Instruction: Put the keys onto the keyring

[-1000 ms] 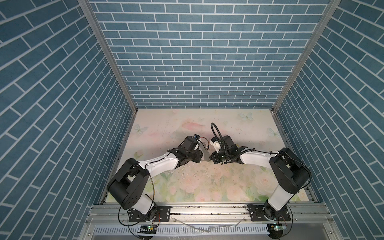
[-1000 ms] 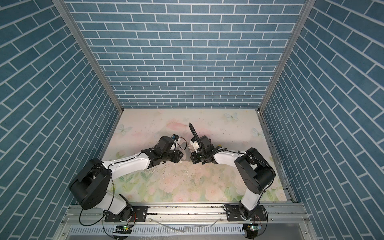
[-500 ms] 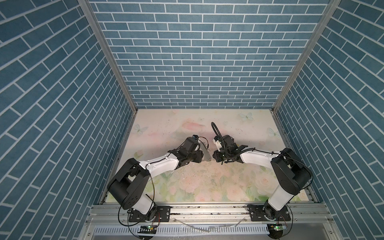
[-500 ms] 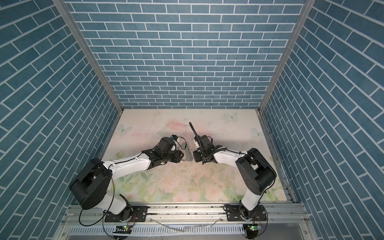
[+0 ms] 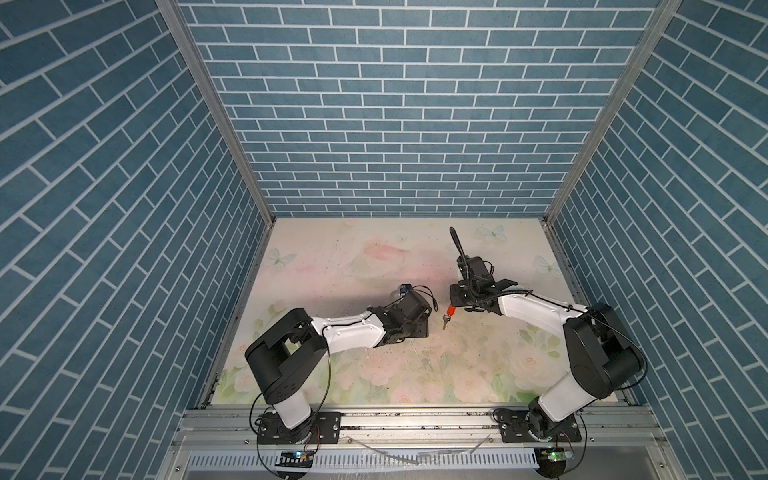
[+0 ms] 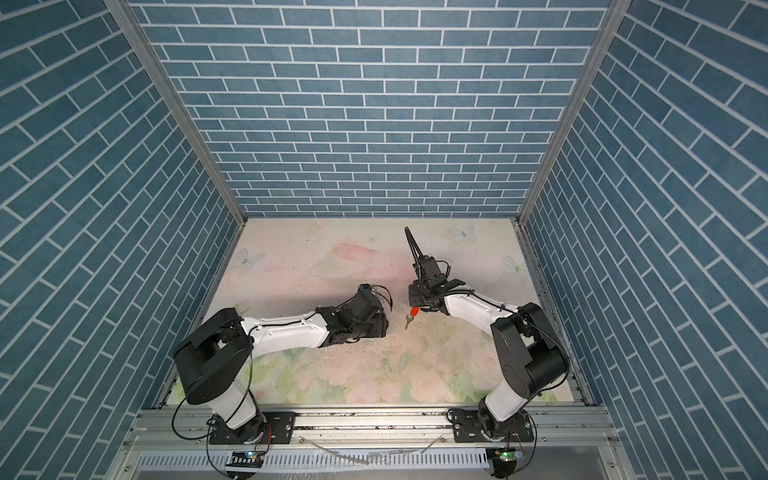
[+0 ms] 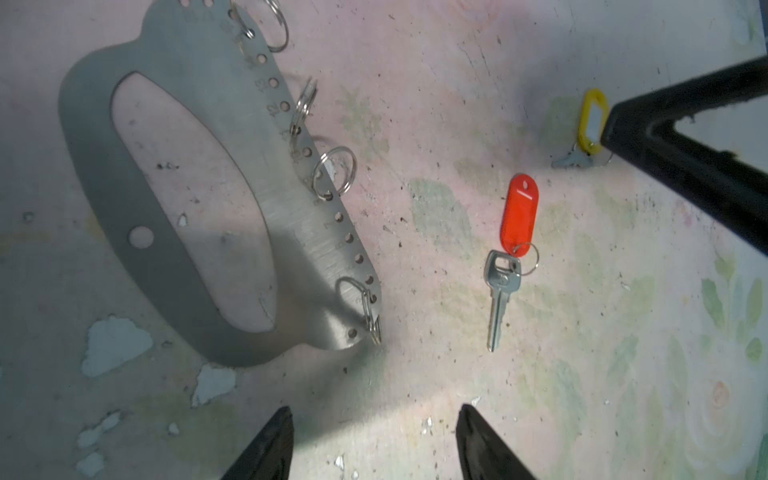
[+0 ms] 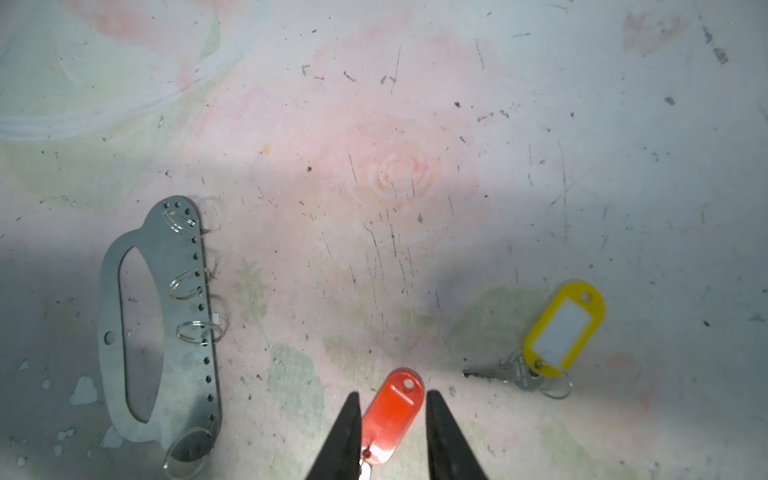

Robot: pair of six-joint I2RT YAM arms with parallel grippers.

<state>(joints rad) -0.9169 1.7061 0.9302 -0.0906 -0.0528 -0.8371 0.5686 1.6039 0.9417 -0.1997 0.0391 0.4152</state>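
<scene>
- on the flowered table (image 8: 374, 124) the red-tagged key (image 7: 503, 278) lies flat and loose, hooked on nothing but its own small ring; its tag end sits below the right pincer's fingers.
- the yellow-tagged key (image 8: 561, 328) also lies flat, near the red one on the side away from the keyring, touching neither.
- the keyring (image 7: 286, 199) is a flat grey metal plate with an oval cut-out and a row of holes along one edge. it rests on the table near the red key but apart from it.
- several split rings (image 7: 334, 170) hang from those holes, and none carries a key, so i judge the task barely begun.
- the right pincer (image 8: 391, 395) is slightly open, hovering above the red tag, and clamps nothing.
- the left pincer (image 7: 374, 409) is partly open and empty, over bare table between the keyring and the red key.
- what could go wrong:
- the tag is smooth, rounded plastic, so a squeeze near its edge could squirt it sideways or spin the key.
- the key swings freely below its tag, so its hole may not line up with a ring.
- the plate is thin and unheld; pushing a key against a ring would likely slide it unless the left pincer pins it.
- the split rings are tight coils, so a key could skid off rather than thread.
</scene>
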